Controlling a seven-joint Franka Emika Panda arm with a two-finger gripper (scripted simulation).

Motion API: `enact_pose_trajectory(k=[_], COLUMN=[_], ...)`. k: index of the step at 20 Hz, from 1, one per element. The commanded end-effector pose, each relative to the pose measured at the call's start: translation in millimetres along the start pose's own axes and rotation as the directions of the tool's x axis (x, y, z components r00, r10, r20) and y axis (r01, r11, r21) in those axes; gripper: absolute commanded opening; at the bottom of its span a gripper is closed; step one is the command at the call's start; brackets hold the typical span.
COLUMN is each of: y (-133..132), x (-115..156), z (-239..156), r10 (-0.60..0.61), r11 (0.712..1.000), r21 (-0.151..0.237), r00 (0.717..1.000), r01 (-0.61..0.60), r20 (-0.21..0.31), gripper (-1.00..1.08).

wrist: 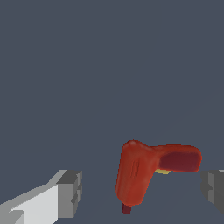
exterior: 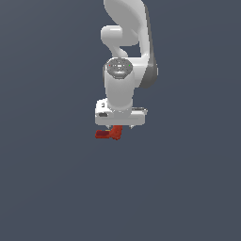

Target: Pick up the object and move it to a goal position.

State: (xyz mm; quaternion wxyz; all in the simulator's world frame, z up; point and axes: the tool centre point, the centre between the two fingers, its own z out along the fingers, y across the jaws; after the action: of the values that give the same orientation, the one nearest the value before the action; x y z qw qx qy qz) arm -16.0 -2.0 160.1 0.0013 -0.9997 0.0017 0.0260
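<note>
We judge the step in hand to be the grasp: our tool (exterior: 114, 126) sits over the red power drill (exterior: 109, 133), which lies on the grey desk (exterior: 188, 188) and shows at the tool's 6 o'clock in the exterior view. To do it well, we should centre the chunky arm between the fingers (wrist: 70, 192), drop straight down, then squeeze. The tool is spread wide, both fingers apart from the drill, gripping nothing.
</note>
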Motion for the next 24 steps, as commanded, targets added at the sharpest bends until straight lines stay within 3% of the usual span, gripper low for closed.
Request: enact_pose_trajectory(k=[1, 12, 24], y=[0, 1, 0], x=[0, -1, -17], z=[0, -1, 31], r10=[0.000, -0.008, -0.016], r11=[1.000, 1.000, 0.999], r21=[0.000, 0.000, 0.049], r00=[1.000, 1.000, 0.999], r01=[0.000, 0.008, 0.019], r20=[0.000, -0.002, -0.046], gripper=[1.08, 1.08, 1.08])
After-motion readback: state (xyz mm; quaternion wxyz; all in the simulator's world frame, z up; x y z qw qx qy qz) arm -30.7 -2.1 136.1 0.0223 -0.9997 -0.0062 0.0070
